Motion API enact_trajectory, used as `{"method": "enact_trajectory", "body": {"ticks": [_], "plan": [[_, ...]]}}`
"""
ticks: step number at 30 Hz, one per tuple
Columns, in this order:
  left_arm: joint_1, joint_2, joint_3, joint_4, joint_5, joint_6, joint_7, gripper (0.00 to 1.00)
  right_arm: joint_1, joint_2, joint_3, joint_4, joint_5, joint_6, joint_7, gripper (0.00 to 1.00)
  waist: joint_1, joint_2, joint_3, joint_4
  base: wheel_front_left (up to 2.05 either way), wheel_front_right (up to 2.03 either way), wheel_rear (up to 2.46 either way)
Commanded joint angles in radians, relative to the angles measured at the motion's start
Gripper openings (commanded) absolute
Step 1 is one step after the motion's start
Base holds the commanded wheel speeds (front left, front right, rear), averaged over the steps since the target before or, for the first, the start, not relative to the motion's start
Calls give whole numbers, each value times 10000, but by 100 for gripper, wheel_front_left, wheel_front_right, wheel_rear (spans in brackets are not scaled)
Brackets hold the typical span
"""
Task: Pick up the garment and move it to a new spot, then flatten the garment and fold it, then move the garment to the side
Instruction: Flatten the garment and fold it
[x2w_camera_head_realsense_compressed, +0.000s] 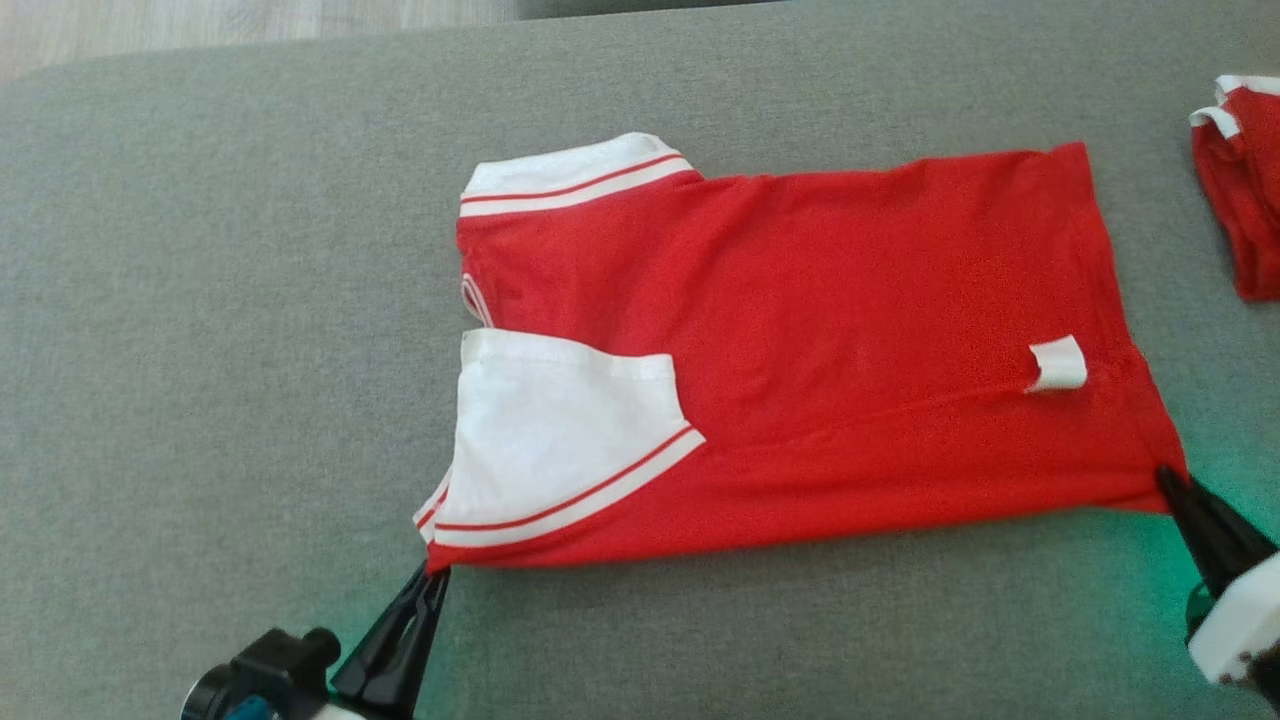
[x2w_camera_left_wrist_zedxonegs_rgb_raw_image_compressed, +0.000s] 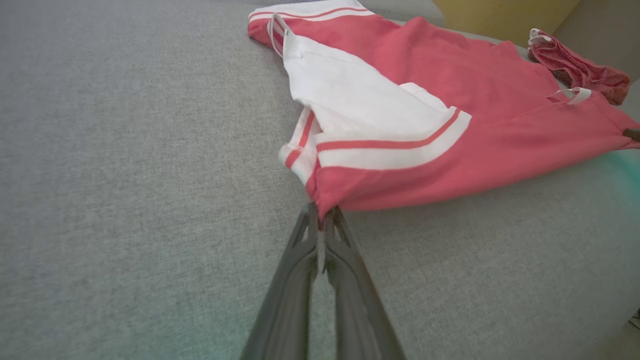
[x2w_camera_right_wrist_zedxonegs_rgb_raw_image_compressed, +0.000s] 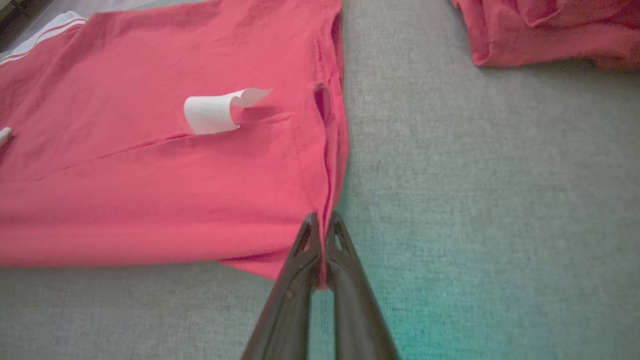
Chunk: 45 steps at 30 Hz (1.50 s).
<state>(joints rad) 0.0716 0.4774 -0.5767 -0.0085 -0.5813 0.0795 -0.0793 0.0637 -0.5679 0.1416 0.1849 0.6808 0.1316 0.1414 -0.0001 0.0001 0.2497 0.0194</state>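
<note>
The garment (x2w_camera_head_realsense_compressed: 850, 330) is a red shirt with white sleeves and red-striped cuffs, lying flat on the grey surface (x2w_camera_head_realsense_compressed: 200, 300) with its collar end to the left. My left gripper (x2w_camera_head_realsense_compressed: 437, 570) is shut on the garment's near left corner, below the white sleeve (x2w_camera_head_realsense_compressed: 550, 430). In the left wrist view the same corner of the garment (x2w_camera_left_wrist_zedxonegs_rgb_raw_image_compressed: 400, 170) is pinched between that gripper's (x2w_camera_left_wrist_zedxonegs_rgb_raw_image_compressed: 322, 212) fingers. My right gripper (x2w_camera_head_realsense_compressed: 1168, 482) is shut on the near right hem corner; the right wrist view shows the garment's (x2w_camera_right_wrist_zedxonegs_rgb_raw_image_compressed: 150, 175) hem clamped by the gripper (x2w_camera_right_wrist_zedxonegs_rgb_raw_image_compressed: 322, 220).
A second red garment (x2w_camera_head_realsense_compressed: 1240, 190) with white trim lies crumpled at the far right edge, close to the shirt's hem. A white label (x2w_camera_head_realsense_compressed: 1058, 364) curls up from the shirt near the hem. Wooden floor (x2w_camera_head_realsense_compressed: 200, 30) shows beyond the surface's far left.
</note>
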Motion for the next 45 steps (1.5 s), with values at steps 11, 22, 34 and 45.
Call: {"method": "enact_trajectory", "body": {"ticks": [11, 22, 34, 45], "plan": [[-1269, 325, 447, -249, 67, -160, 64, 100, 337, 390, -1065, -1038, -704, -9, 166, 100, 1, -1, 142, -21, 0, 0, 0], [-5129, 1416, 1267, -870, -812, -1594, 1966, 100, -329, 734, -1332, -2201, -1379, -9, 424, 100, 1, -1, 1207, -429, 0, 0, 0], [-9292, 1769, 812, 1588, -4510, -2077, 7312, 100, -1747, 857, -593, -2516, -1667, -9, 664, 100, 1, -1, 2548, -1430, 0, 0, 0], [-9458, 2421, 381, 2418, -4716, -2091, 8391, 100, -2183, 1094, -151, -1856, -1543, -9, 254, 100, 1, -1, 2871, -2026, 0, 0, 0]]}}
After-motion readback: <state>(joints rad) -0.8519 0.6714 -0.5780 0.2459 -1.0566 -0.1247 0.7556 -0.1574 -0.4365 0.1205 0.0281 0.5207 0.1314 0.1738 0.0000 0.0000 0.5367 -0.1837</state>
